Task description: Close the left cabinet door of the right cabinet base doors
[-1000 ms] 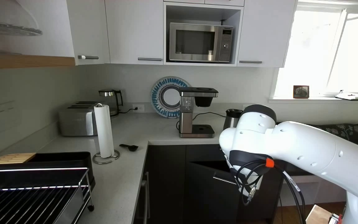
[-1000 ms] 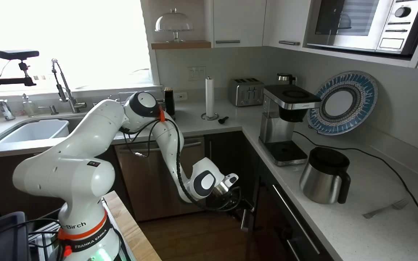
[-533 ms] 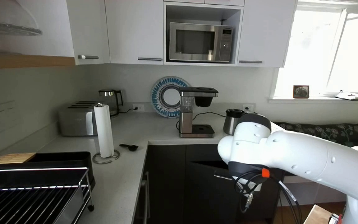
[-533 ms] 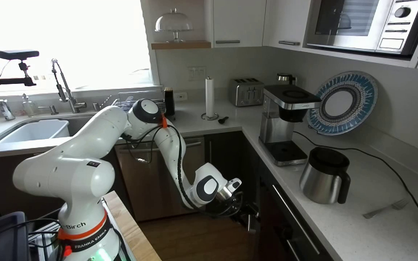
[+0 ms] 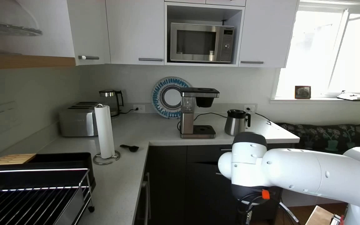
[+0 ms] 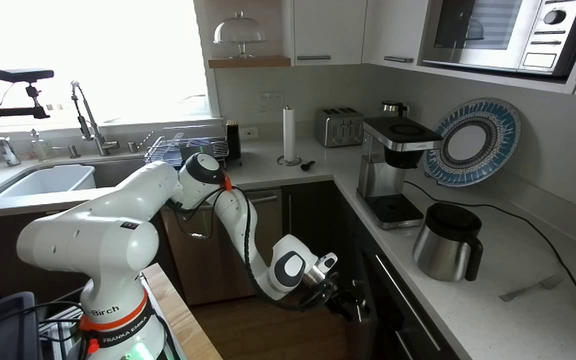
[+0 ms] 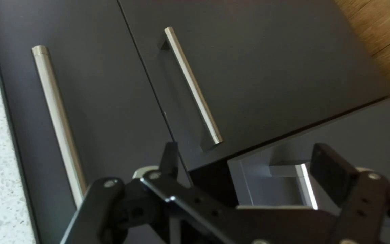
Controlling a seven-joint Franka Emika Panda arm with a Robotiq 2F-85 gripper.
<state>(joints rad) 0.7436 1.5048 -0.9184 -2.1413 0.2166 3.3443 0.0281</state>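
Observation:
The left cabinet door [image 5: 209, 190] is a dark panel, slightly ajar, with a dark gap along its top; its edge also shows in an exterior view [image 6: 360, 336]. In the wrist view the door [image 7: 367, 135] stands out at the lower right, with its bar handle [image 7: 306, 186] between my fingers. The right cabinet base shows its shut matching door [image 7: 266, 67] and a drawer [image 7: 90, 95] above. My gripper [image 7: 249, 161] is open, fingers apart around the door's top corner; I cannot tell whether it touches. It also shows in an exterior view [image 6: 350, 302]. The cabinet interior is hidden.
The counter [image 6: 468, 310] overhangs the cabinet, holding a coffee maker [image 6: 393, 175], a steel carafe [image 6: 445, 245] and a fork [image 6: 533, 287]. A dishwasher [image 6: 268, 225] stands behind the arm. Wooden floor [image 6: 248, 325] lies below.
My arm has moved lower and toward the cabinet. The ajar door has swung inward with it, and the gap at its top is narrower.

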